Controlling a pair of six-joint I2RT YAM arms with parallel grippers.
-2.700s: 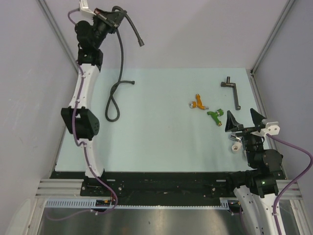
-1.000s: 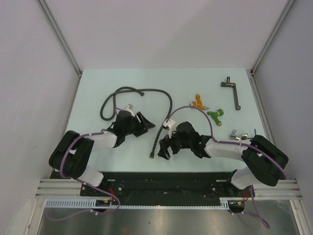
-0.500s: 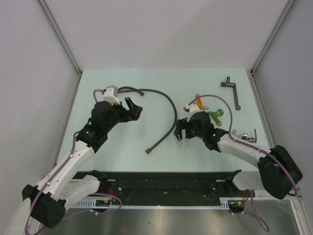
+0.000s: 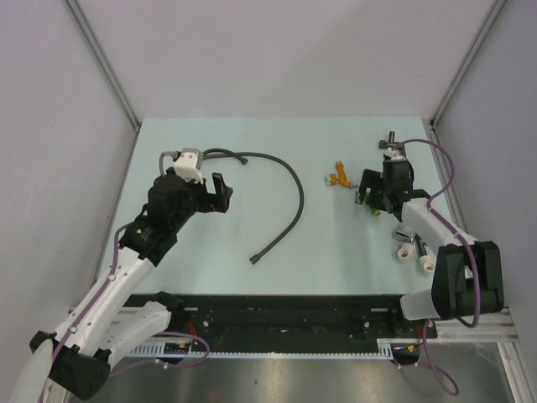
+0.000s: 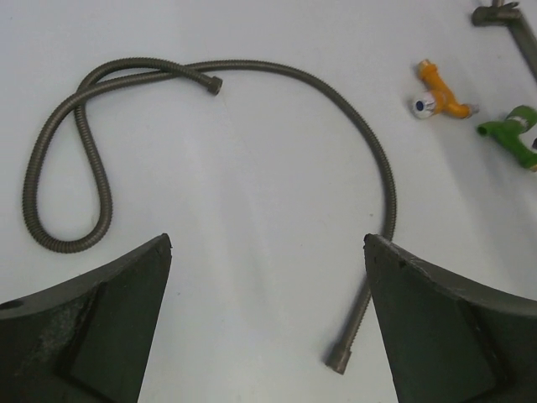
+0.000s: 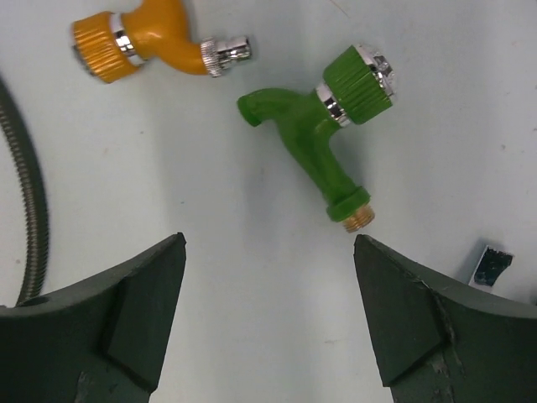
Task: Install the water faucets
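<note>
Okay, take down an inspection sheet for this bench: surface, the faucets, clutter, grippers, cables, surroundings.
Surface: pale green table top, no spills seen.
Job's things: green faucet and orange faucet lie loose on the table, apart, not installed.
Clutter: grey corrugated hose curled mid-table; dark L-shaped pipe far right; small silver and white fittings near the right edge.
Grippers: left gripper open, empty, above the hose; right gripper open, empty, above the green faucet.
Cables: purple cable runs along each arm.
Surroundings: grey walls with metal corner posts.
</note>
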